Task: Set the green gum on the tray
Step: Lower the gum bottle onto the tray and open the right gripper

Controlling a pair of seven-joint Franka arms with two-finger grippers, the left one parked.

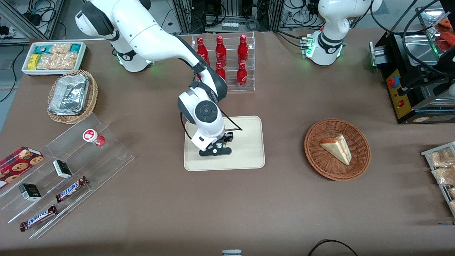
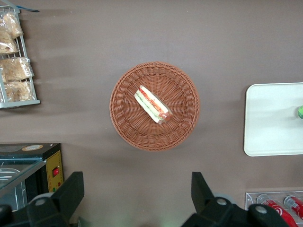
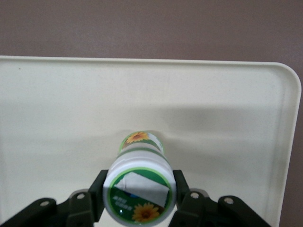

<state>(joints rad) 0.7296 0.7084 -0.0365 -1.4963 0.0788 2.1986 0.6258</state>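
The gripper (image 3: pixel 138 201) was closed on the gum (image 3: pixel 138 187) just under its lid, above the tray (image 3: pixel 227 109), perhaps touching it. The bottle seemed light, stiff and smooth.

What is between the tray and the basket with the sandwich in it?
Nothing, only bare brown table between the tray and the basket, as the front view shows. The pincer hangs over the tray, gripping the green gum.
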